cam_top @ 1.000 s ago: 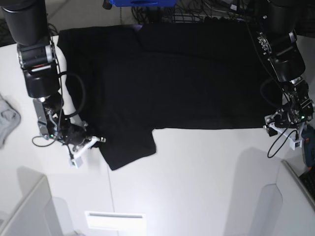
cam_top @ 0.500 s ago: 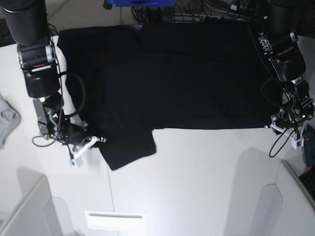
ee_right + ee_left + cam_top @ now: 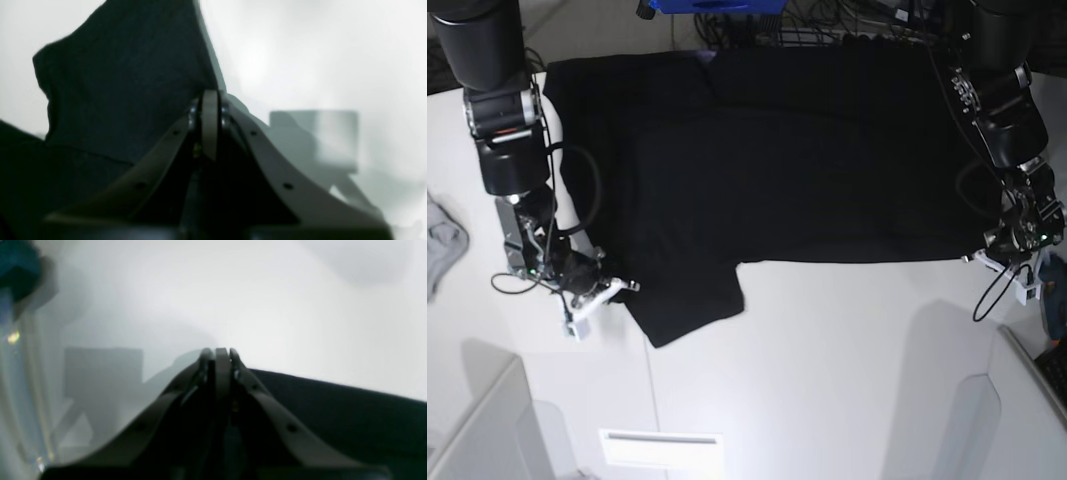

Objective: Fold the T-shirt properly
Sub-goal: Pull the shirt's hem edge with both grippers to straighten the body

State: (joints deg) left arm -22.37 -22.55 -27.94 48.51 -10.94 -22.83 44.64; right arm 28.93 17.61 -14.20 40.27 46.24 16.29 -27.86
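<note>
Both sets of fingers now closed: left gripper (image 3: pixel 984 257) just clamped on T-shirt (image 3: pixel 777 160) hem, five o'clock. Right gripper (image 3: pixel 623 287) pinching sleeve edge. Ready to lift and fold.

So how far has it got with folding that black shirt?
Early on. The T-shirt lies spread flat on the white table, with one sleeve sticking out toward the front. Right now each gripper is shut at a near edge: the right gripper by that sleeve, the left gripper at the other corner. No finished fold shows yet, so nearly all the folding remains.
</note>
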